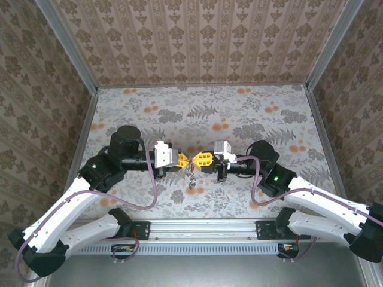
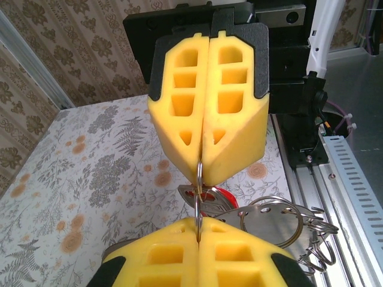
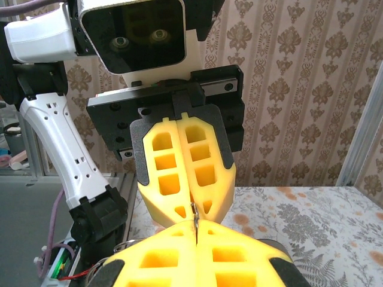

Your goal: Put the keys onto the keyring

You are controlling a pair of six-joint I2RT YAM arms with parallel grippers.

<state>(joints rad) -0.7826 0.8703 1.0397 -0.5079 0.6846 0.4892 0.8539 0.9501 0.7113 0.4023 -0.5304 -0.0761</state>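
- Both sets of jaws are clenched. The left gripper point(image 2: 198, 226) and the right gripper point(image 2: 201, 170) meet tip to tip, each pinching the same thin keyring point(image 2: 198, 194), which stands edge-on between them.
- The keys point(image 2: 206, 200) hang just below that pinch, in the air above the table point(image 1: 251, 113). A silvery blade with a red tag point(image 2: 220, 194) lies against the ring; I cannot tell whether it is already threaded on.
- A bunch of smaller rings point(image 2: 299, 227) dangles to one side, touching the key.
- To do this step well, I judge that one gripper should hold firm while the other works slowly along the ring's curve. Pulling straight apart could bend the wire or let it slip out.
- Turns should be small, as the hanging load is likely to swing and twist the ring in the seam.
- The ring is thin, hard, smooth metal, and it is probably springy and slippery.
- The fingers point(image 2: 254, 128) are yellow wedge-tipped blocks with square cut-outs, and they look soft enough to bite around the wire.
- The table is flat, with a matt floral print.
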